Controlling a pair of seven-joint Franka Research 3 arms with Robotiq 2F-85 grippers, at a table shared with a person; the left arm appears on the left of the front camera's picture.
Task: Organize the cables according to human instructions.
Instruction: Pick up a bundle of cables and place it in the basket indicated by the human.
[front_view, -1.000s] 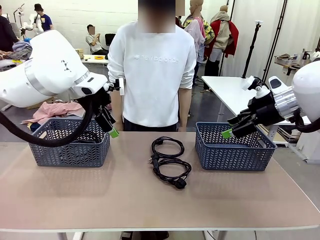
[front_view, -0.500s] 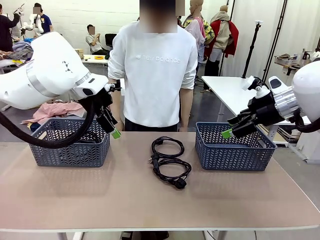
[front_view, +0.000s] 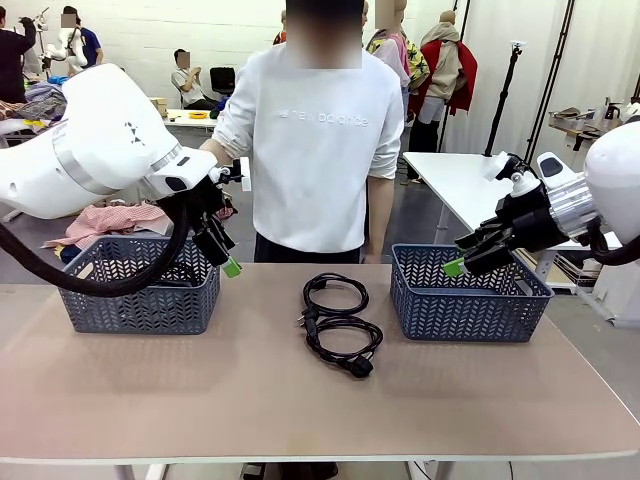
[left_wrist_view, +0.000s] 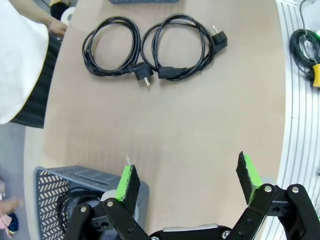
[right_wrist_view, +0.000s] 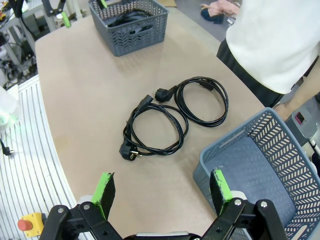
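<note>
Two coiled black cables lie side by side at the table's middle: the farther loop (front_view: 365, 297) and the nearer loop (front_view: 360, 366). The left wrist view shows them as a left loop (left_wrist_view: 141, 75) and a right loop (left_wrist_view: 218, 38). My left gripper (front_view: 226, 260) hangs open over the inner end of the left basket (front_view: 140, 300), which holds a dark cable (left_wrist_view: 70, 200). My right gripper (front_view: 457, 264) hovers open above the left rim of the right basket (front_view: 465, 305). From the right wrist I see both loops (right_wrist_view: 162, 93) (right_wrist_view: 127, 150) on the table.
A person in a white top (front_view: 310, 140) stands at the table's far edge between the baskets, one arm reaching out toward the left basket. A white table (front_view: 455, 180) stands behind at the right. A red stop button (right_wrist_view: 27, 225) sits off the table's near side.
The person has shifted slightly to the right. Both arms and both cables stay where they were.
</note>
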